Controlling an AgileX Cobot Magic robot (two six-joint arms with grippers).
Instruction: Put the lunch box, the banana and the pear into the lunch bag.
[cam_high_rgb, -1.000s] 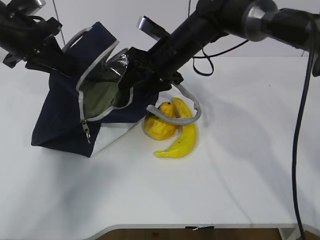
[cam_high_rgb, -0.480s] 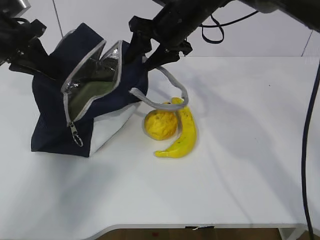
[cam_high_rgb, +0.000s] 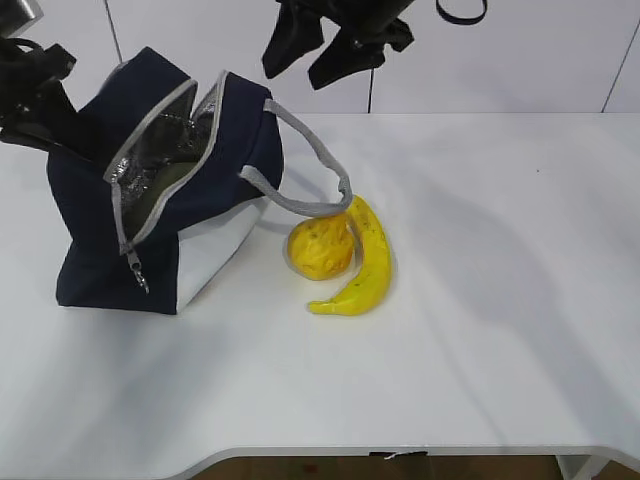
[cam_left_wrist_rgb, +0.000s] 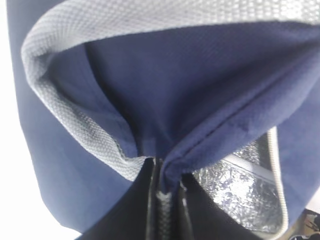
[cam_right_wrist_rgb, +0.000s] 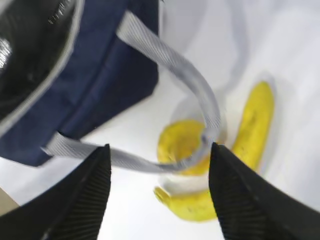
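Observation:
The navy lunch bag (cam_high_rgb: 95, 210) stands at the left with its zipper open and silver lining showing. A green-lidded lunch box (cam_high_rgb: 152, 197) lies inside it. My left gripper (cam_high_rgb: 40, 110) is shut on the bag's rim, its fingers (cam_left_wrist_rgb: 162, 210) pinching the navy fabric (cam_left_wrist_rgb: 200, 100). The pear (cam_high_rgb: 320, 250) and the banana (cam_high_rgb: 362, 265) lie together on the table right of the bag, under a grey handle loop (cam_high_rgb: 315, 170). My right gripper (cam_high_rgb: 330, 45) is open and empty, raised high above the bag. In its wrist view (cam_right_wrist_rgb: 159, 165) it looks down on the pear (cam_right_wrist_rgb: 182, 142) and banana (cam_right_wrist_rgb: 255, 120).
The white table (cam_high_rgb: 480, 300) stretches to the right and front. The table's front edge (cam_high_rgb: 400, 450) runs along the bottom. A black cable (cam_high_rgb: 460, 12) hangs by the right arm at the top.
My right gripper has pulled out of the bag's mouth and risen up and back. The bag has tipped more upright and its handle has shifted left and back.

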